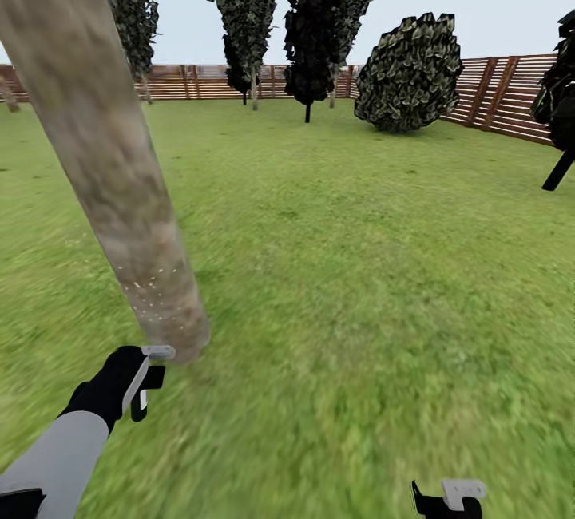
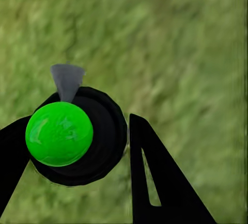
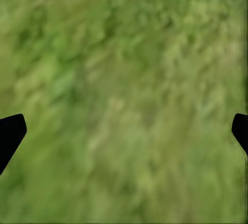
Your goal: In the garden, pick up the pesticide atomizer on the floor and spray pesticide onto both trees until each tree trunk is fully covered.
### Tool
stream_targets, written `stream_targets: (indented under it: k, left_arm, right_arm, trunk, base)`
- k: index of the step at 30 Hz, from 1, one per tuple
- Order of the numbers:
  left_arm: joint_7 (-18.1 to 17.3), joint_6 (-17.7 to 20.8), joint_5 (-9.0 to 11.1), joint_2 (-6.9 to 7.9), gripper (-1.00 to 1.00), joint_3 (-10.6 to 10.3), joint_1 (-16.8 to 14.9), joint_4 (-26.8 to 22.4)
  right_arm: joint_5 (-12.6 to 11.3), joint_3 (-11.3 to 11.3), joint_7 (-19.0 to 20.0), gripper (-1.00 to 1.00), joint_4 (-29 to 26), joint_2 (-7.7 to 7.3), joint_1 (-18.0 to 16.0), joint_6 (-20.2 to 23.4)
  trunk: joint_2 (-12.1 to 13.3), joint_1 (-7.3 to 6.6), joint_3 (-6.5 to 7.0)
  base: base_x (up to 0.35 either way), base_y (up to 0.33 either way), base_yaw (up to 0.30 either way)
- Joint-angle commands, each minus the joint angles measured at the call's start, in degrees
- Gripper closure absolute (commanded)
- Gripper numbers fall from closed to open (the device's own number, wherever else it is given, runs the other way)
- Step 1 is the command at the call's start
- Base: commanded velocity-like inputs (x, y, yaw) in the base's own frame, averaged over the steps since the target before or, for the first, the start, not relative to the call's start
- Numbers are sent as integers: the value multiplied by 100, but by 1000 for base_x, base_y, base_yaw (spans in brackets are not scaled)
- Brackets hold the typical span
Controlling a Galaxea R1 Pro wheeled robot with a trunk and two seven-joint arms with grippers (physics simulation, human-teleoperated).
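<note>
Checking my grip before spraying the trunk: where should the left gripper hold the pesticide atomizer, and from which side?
Hold the pesticide atomizer by its round dark body, one finger on each flank, coming from the side opposite the grey nozzle. That leaves the nozzle unblocked. The left gripper appears to straddle it this way now.

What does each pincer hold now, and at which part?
The left pincer holds the pesticide atomizer by its round dark body, between the fingers. The right pincer is open over grass, holding nothing.
</note>
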Motion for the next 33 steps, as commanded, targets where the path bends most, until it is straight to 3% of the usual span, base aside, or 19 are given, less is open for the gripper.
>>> stream_targets:
  k: [1, 10, 12, 14, 16, 19, 33]
  left_arm:
    - [-22, 28, -56, -4, 100, 18, -3, -10]
    - [-13, 27, -57, 0, 100, 20, -3, -30]
    - [-17, 27, -57, -3, 100, 105, -3, -30]
    - [-28, 11, -57, -4, 100, 325, -3, -36]
    - [-27, -71, -57, -4, 100, 373, -3, -34]
    - [-14, -217, -51, -11, 100, 379, -3, -5]
    - [-13, -236, -57, -49, 100, 370, 1, 5]
  right_arm:
    - [36, -49, 19, -100, 7, 0, -5, -22]
    - [36, -49, 21, -100, 7, 9, -7, -22]
    - [36, -49, 23, -100, 7, 9, -6, -22]
    - [41, -49, 24, -100, 7, 9, -9, -22]
    - [44, -49, 22, -100, 7, 9, -7, -22]
    - [45, -49, 23, -100, 7, 9, -8, -22]
    - [45, -49, 28, -100, 7, 9, -6, -22]
  trunk:
    - [-2, 1, -5]
    - [-2, 1, -5]
    - [-2, 1, -5]
    - [-2, 1, -5]
    - [-2, 1, -5]
    - [-2, 1, -5]
    - [-2, 1, -5]
  base:
    - [149, -264, 0]
    - [46, -269, 73]
    - [29, -273, 269]
    - [112, -273, 275]
    - [138, -271, 276]
    - [155, -266, 277]
    - [160, -264, 232]
